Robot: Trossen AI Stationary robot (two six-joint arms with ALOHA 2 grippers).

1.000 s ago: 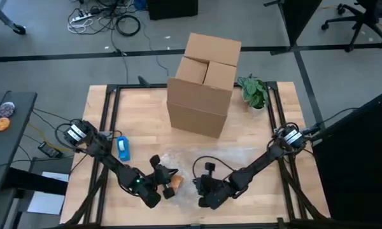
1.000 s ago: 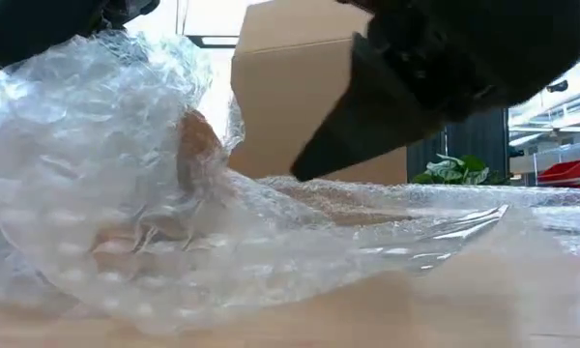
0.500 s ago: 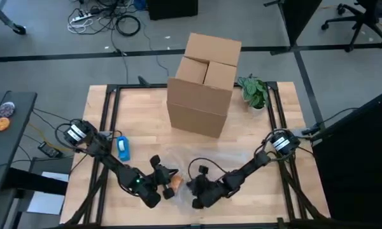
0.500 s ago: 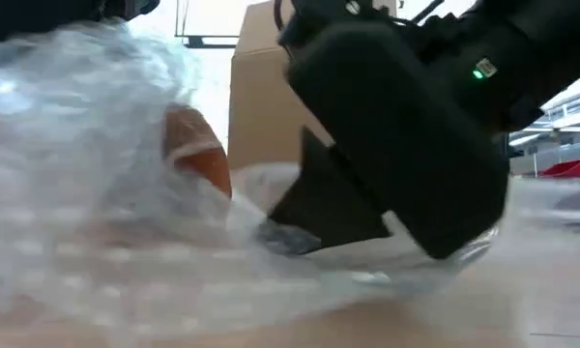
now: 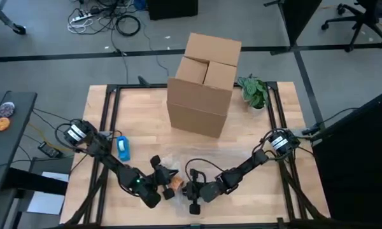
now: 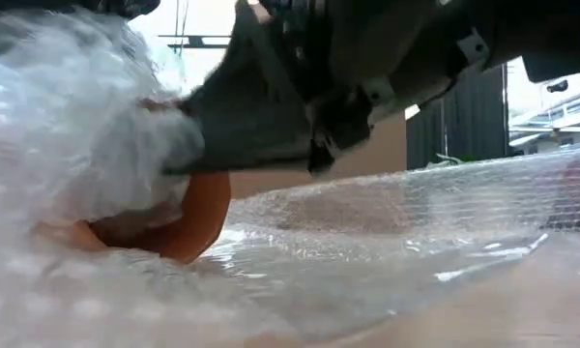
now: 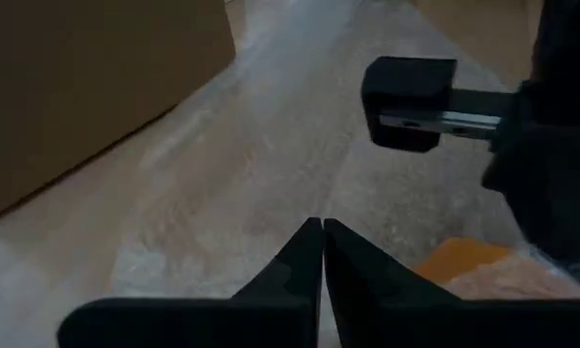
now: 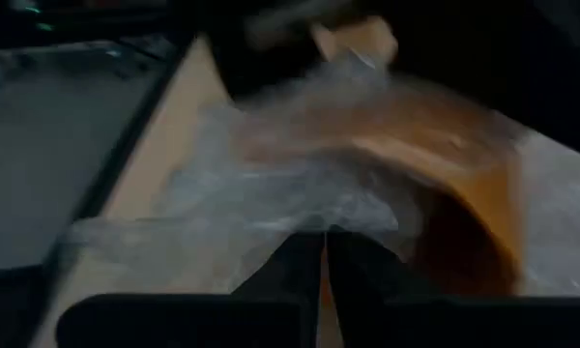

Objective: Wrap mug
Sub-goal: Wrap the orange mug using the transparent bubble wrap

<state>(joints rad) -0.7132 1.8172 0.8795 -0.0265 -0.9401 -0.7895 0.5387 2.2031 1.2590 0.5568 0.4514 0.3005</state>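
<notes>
Where the front edge of the counter [image 5: 140, 121] meets the two arms, an orange mug [image 6: 179, 217] lying on its side, partly covered by clear bubble wrap [image 6: 387, 232]. Mug placed near the front, slightly left of centre, between the two end effectors. Long axis roughly level with the counter surface; in the low view the rounded orange end facing right, the opposite end buried under the wrap bunched on the left. Which end is the mouth: cannot tell. Remaining wrap spread flat across the counter toward the cardboard box [image 5: 204, 86].

Left end effector [image 5: 165, 183] at the left of the mug, touching or just beside it. Fingers [image 7: 309, 261] pressed together at the tips in the left wrist view, nothing visible between them; wrapped orange mug [image 7: 474, 271] just beside the tips.

Right end effector [image 5: 190, 189] at the right of the mug, low over the wrap. Fingers [image 8: 324, 261] closed tip to tip in the right wrist view, with wrap [image 8: 271, 184] draped over the orange mug [image 8: 464, 222] directly ahead; whether a fold of wrap is pinched between the tips: cannot tell.

Behind the wrap, cardboard box at the centre back of the counter. Small potted plant [image 5: 253, 91] at the right back corner. Blue object [image 5: 123, 148] on the left side of the counter, well apart from the mug.
</notes>
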